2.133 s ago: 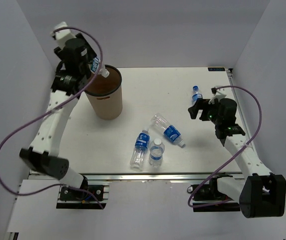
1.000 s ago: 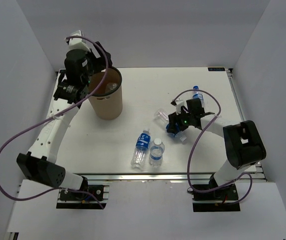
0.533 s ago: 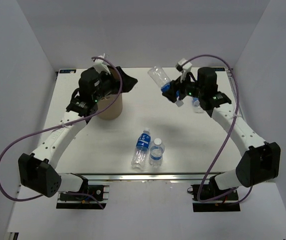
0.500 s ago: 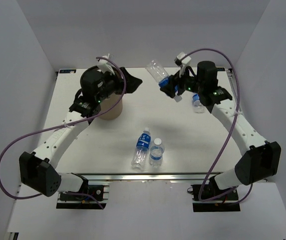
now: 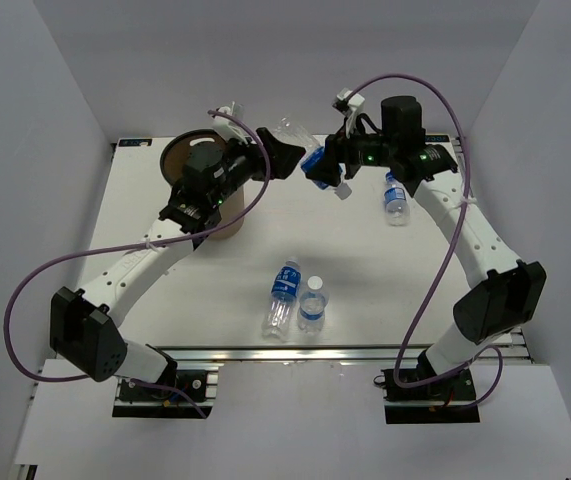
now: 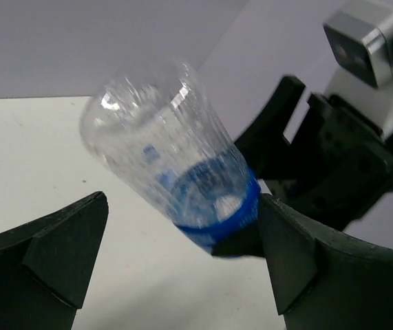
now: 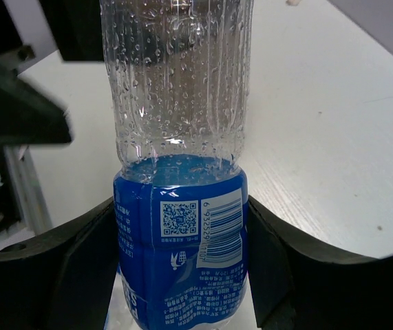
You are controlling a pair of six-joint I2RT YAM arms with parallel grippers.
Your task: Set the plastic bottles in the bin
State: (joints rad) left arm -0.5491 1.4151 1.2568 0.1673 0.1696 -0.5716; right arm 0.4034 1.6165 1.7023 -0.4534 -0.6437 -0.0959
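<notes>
My right gripper (image 5: 323, 166) is shut on the blue label of a clear plastic bottle (image 5: 303, 150) and holds it in the air at the back middle of the table. In the right wrist view the bottle (image 7: 179, 172) fills the space between my fingers (image 7: 180, 254). My left gripper (image 5: 283, 160) is open and faces it. In the left wrist view the bottle's clear end (image 6: 175, 172) sits between the spread jaws (image 6: 182, 240). The tan bin (image 5: 172, 150) stands at the back left, partly hidden by my left arm.
Two bottles lie and stand together at the front middle (image 5: 283, 297) (image 5: 311, 304). Another bottle (image 5: 393, 197) lies at the back right, under my right arm. White walls close in the table on three sides.
My right gripper has carried the bottle left and up toward the left gripper. My left gripper has swung right, away from the bin, and now flanks the bottle's clear end.
</notes>
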